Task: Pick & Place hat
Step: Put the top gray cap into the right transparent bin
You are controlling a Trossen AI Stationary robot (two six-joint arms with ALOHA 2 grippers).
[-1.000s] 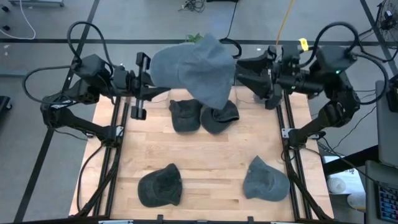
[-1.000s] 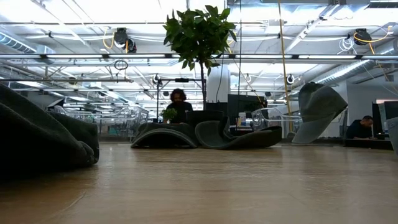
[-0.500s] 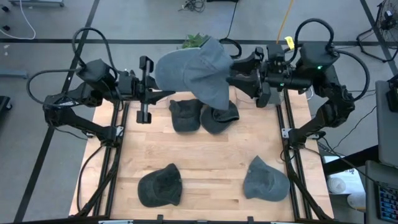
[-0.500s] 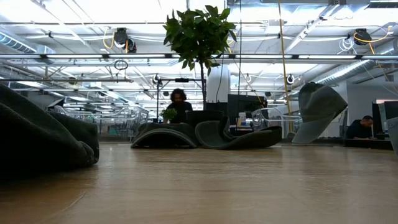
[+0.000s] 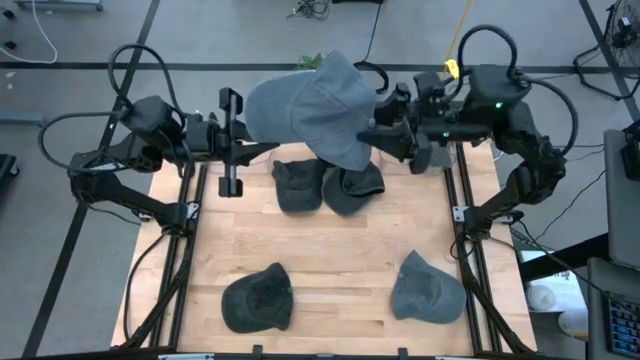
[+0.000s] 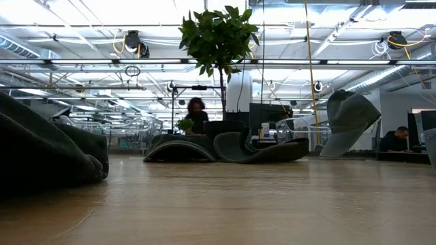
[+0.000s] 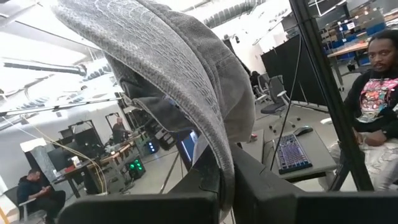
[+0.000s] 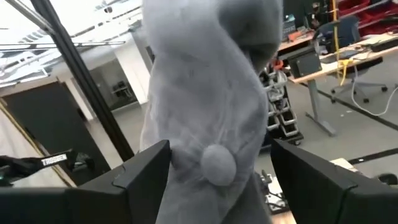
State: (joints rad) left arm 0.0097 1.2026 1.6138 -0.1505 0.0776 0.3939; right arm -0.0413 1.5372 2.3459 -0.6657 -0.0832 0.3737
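Note:
A light grey hat (image 5: pixel 310 110) hangs in the air over the table's far edge, between my two grippers. My left gripper (image 5: pixel 262 150) comes from the table's left and is shut on the hat's left edge. Coming from the right, my right gripper (image 5: pixel 365 135) stands open at the hat's right side. In the right wrist view its fingers (image 8: pixel 146 177) stand on either side of the crown and its top button (image 8: pixel 217 163). I cannot tell whether they touch the cloth. My left gripper pinches an edge of the hat (image 7: pixel 219 177) between its two fingers, coming about level from the table's left. The cloth rises up and away from the fingers (image 7: pixel 155 208). The hat is lifted clear of the table and of the hats below it.
Two dark hats (image 5: pixel 298 185) (image 5: pixel 352 188) lie side by side on the wooden table (image 5: pixel 330 250), just under the held hat. Near the front edge lie a dark hat (image 5: pixel 258 300) and a grey hat (image 5: pixel 428 288). People sit in the room beyond.
My right gripper has gone toward the table's left, up to the held hat, rolling a little, and its fingers now stand around the crown. It has stayed open. The hat remains held up by my left gripper in about the same place.

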